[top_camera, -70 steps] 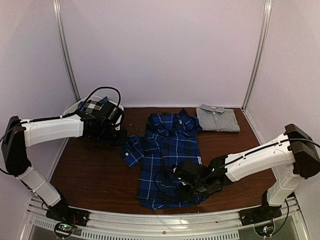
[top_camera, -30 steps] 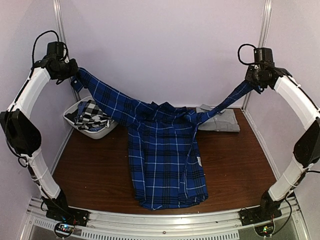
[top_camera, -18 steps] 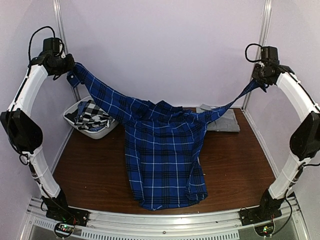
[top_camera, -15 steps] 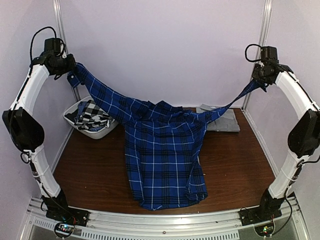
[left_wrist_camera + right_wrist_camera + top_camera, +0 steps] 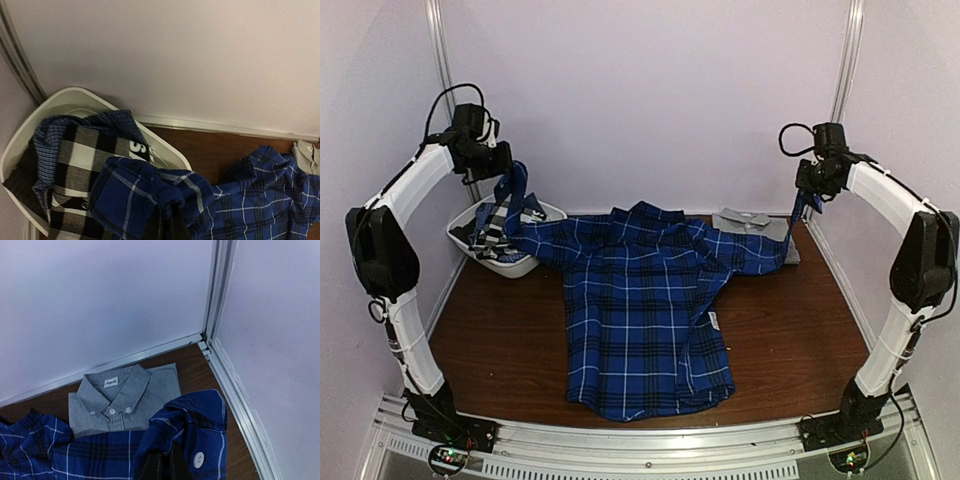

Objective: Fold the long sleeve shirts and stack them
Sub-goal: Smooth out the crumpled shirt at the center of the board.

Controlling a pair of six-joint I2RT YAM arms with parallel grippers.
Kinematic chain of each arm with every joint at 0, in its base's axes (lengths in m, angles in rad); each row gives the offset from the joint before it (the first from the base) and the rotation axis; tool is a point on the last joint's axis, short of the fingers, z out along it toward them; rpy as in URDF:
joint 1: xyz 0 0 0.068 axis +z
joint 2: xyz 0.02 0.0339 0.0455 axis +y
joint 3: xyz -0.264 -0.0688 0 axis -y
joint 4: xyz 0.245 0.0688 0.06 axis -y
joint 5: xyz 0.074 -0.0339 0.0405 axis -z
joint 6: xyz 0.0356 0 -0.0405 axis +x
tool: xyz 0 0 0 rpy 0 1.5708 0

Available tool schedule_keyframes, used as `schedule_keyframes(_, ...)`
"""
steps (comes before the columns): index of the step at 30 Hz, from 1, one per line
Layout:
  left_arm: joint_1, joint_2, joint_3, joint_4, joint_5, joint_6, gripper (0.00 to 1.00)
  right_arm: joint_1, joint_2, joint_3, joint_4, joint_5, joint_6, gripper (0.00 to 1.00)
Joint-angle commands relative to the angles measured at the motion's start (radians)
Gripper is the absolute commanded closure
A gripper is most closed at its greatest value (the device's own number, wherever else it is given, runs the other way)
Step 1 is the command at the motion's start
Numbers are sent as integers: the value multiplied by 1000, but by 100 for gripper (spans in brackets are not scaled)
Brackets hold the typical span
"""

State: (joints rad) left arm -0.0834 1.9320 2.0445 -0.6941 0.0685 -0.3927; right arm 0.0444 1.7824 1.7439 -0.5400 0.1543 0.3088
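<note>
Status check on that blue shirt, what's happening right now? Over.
Both shut: left gripper and right gripper each hold a blue shirt cuff high. Body spread on table. Sleeves hang over basket and grey shirt.

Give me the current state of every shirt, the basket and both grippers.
blue plaid shirt: unfolded, body flat on the table, both sleeves lifted by the cuffs.
grey shirt: folded, lying at the far right corner.
black-and-white check shirt: crumpled in the white basket.
white basket: upright, holding clothes.
left gripper: shut on a plaid sleeve cuff.
right gripper: shut on the other cuff.
</note>
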Motion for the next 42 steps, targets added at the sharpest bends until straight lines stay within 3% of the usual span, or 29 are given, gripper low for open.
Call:
schedule_keyframes(1, -137, -39, -145, 100, 26, 20, 100, 95, 6, -108, 74, -15, -20, 99)
schedule_keyframes(7, -170, -15, -263, 140, 36, -18, 100, 167, 65, -147, 49, -11, -31, 85)
schedule_keyframes(9, -175, -14, -273, 138, 39, -12, 98, 180, 54, -178, 56, -17, -31, 76)
schedule_keyframes(11, -184, -19, -274, 127, 33, -1, 88, 199, 33, -208, 60, -20, -33, 64)
schedule_keyframes(12, -190, -24, -274, 121, 27, 6, 78, 216, 21, -220, 61, -16, -35, 56)
schedule_keyframes(15, -217, -58, -286, 118, -8, 30, 52, 263, -15, -260, 57, -19, -32, 46)
schedule_keyframes(17, -242, -88, -292, 114, -48, 38, 38, 299, -38, -294, 64, -35, -17, 44)
schedule_keyframes(22, -336, -170, -342, 115, -188, 35, 20, 413, -75, -403, 125, -134, 39, 47)
schedule_keyframes(27, -433, -243, -457, 131, -212, -27, 19, 546, -103, -510, 160, -152, 101, 48)
schedule_keyframes(33, -525, -293, -652, 194, -98, -115, 19, 736, -170, -652, 174, -143, 196, 50)
schedule_keyframes(42, -574, -406, -1000, 311, 102, -258, 19, 935, -204, -804, 204, -133, 365, 49)
